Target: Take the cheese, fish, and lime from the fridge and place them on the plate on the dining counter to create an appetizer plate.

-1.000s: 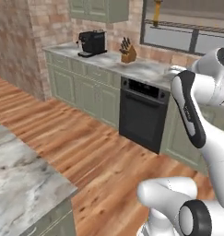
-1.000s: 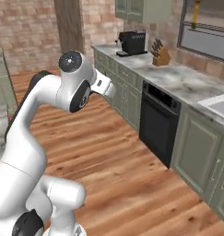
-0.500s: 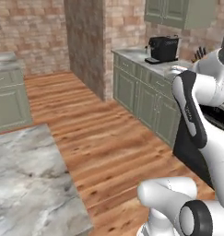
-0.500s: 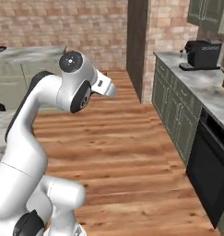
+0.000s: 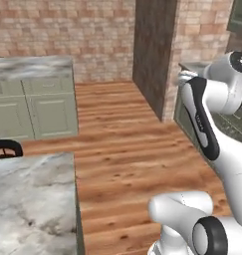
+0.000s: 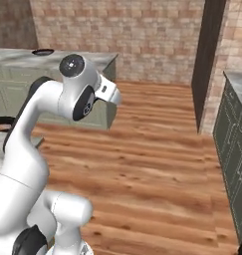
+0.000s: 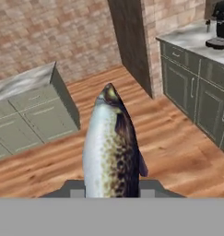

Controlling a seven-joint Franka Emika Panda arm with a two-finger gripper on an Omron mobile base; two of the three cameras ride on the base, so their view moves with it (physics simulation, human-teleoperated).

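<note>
In the hand view our jaws [image 7: 111, 191] are closed on the fish [image 7: 112, 147], which stands up between them, its head pointing away from the hand and its silver belly and speckled brown back rising straight ahead of the fingertips. To the left of the jaws and farther out we see a sage-green cabinet block [image 7: 32, 115] with a marble top. Straight beyond the fish's head runs the wooden floor [image 7: 178, 152] up to a brick wall [image 7: 53, 32] and a dark tall panel [image 7: 132, 41]. To the right of the jaws stands a row of darker green cabinets [image 7: 196, 97] with a marble top carrying a black coffee machine [image 7: 219, 25].

In the left base view the marble table [image 5: 30, 199] lies at the lower left, with a black stool [image 5: 5, 148] at its far edge; our arm [image 5: 207, 114] rises on the right.

In the right base view the arm [image 6: 67, 99] bends at the left, over the floor.
</note>
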